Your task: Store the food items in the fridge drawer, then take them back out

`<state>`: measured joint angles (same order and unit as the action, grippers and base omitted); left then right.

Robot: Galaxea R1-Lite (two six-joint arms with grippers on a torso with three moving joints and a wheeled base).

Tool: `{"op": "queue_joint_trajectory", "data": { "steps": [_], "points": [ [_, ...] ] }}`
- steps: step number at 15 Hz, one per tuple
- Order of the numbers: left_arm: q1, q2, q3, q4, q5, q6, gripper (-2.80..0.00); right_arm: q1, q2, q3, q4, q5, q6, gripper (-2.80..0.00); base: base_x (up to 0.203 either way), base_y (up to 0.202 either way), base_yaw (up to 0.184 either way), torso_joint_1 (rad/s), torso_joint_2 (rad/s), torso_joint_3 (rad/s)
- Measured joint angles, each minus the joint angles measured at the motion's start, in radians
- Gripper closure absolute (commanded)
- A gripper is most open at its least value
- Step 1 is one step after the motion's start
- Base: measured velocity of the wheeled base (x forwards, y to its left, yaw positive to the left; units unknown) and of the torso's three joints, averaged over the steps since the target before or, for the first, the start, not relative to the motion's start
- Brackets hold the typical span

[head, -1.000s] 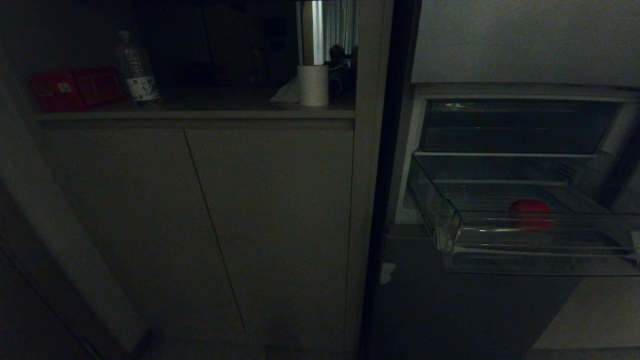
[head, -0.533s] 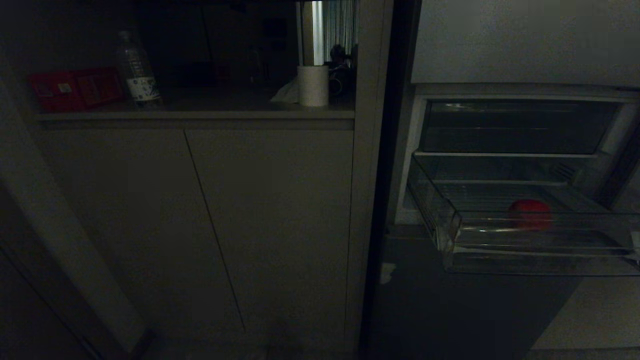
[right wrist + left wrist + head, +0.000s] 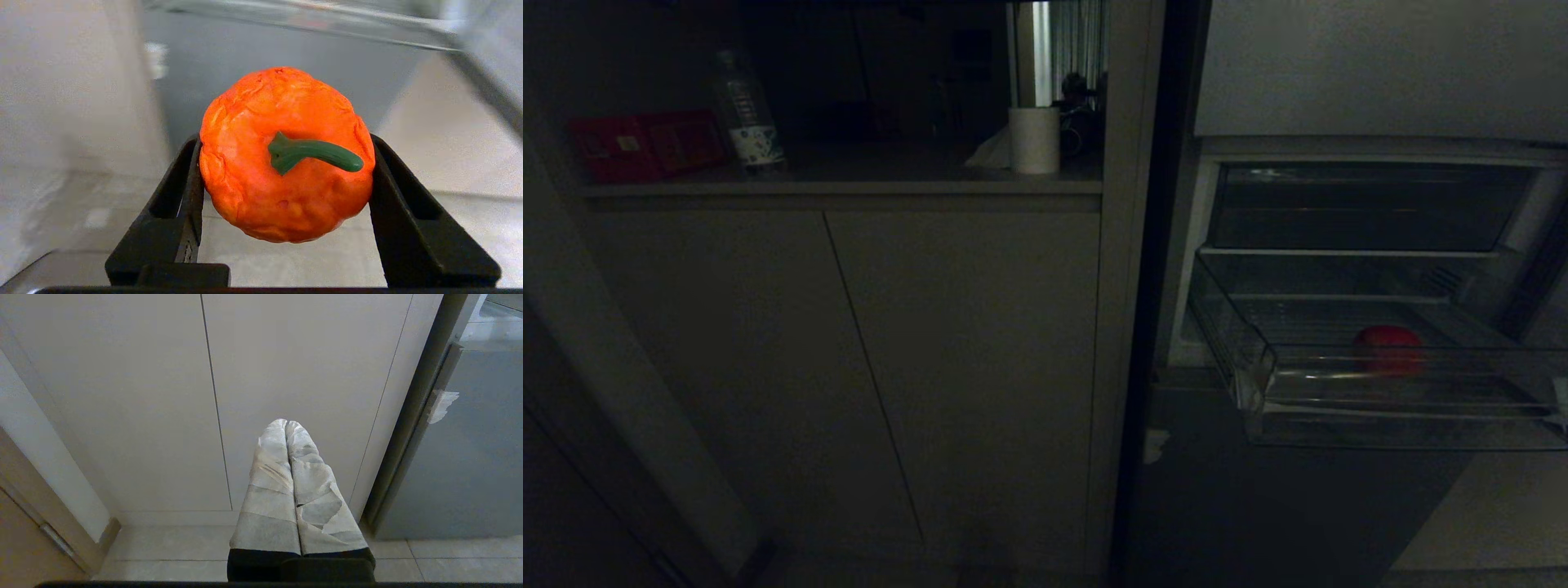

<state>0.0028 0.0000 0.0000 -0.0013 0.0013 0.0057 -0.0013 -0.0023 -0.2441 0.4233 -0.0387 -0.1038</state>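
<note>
Clamped between the two black fingers of the right gripper [image 3: 286, 163] is an orange-red, wrinkled, roundish food item with a curved green stem [image 3: 286, 155], its stem end turned toward the wrist camera; the claw holds it in the air above pale floor tiles, with the dark grey matte fridge [image 3: 245, 61] front behind it and the edge of the wide, clear plastic fridge drawer [image 3: 1380, 400] at about twelve o'clock in that wrist view. Neither arm shows in the head view. There the drawer stands pulled out at about three o'clock, and a second small red roundish food item [image 3: 1388, 349] lies inside it, behind the raised front lip. Pale grey cabinet doors [image 3: 849, 367] fill the centre; on the counter above them, around eleven o'clock, stand a clear plastic bottle [image 3: 745, 110] and a red flat box [image 3: 645, 145], with a white paper roll [image 3: 1034, 139] nearer twelve. The left gripper [image 3: 287, 424], its fingers wrapped in whitish tape and pressed together, points at the cabinet doors just above the floor.
</note>
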Motion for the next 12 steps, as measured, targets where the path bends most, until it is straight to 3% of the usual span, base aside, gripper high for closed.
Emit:
{"op": "queue_joint_trajectory", "data": {
  "steps": [5, 12],
  "points": [
    [0.0, 0.0, 0.0, 0.0, 0.0, 0.0, 0.0, 0.001, 0.0, 0.126, -0.157, 0.049, 0.0, 0.0, 0.0, 0.0, 0.0, 0.0, 0.0, 0.0],
    [0.0, 0.0, 0.0, 0.0, 0.0, 0.0, 0.0, 0.001, 0.0, 0.138, -0.158, 0.046, 0.003, 0.0, 0.0, 0.0, 0.0, 0.0, 0.0, 0.0]
  ]
}}
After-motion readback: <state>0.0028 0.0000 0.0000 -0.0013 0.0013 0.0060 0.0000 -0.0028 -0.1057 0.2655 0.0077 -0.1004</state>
